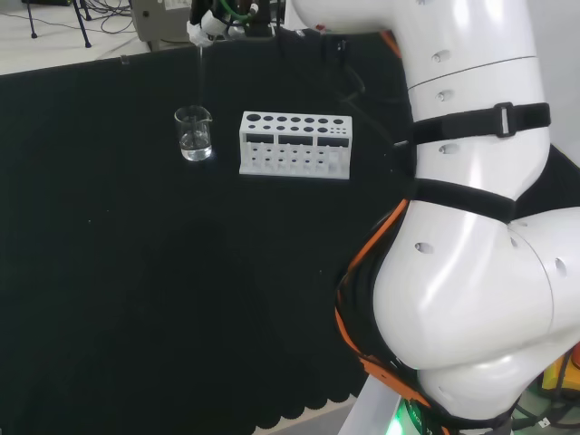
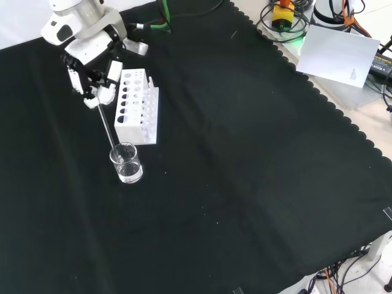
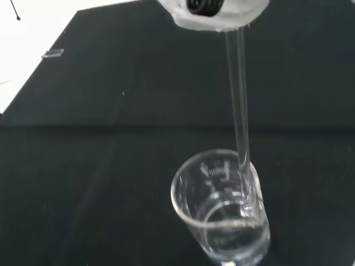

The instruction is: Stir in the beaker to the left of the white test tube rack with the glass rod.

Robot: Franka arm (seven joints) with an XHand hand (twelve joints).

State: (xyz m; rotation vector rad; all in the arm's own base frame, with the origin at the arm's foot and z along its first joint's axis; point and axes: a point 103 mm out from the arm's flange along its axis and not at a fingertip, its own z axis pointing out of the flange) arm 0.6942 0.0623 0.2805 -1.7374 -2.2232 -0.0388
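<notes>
My hand (image 2: 93, 72) hangs over the black cloth (image 2: 245, 184), fingers curled round the top of the glass rod (image 2: 106, 125), which I hold pinched. In the front view the rod slants down from my hand to the beaker (image 2: 126, 163), and its lower end sits inside the rim. The wrist view shows the rod (image 3: 239, 127) running down into the beaker (image 3: 222, 210), its tip still above a shallow pool of clear liquid near the glass wall. In the head view the beaker (image 1: 194, 133) stands just left of the white rack (image 1: 294, 145), close but apart from it. In the front view the rack (image 2: 137, 105) lies just beyond the beaker, near my hand.
</notes>
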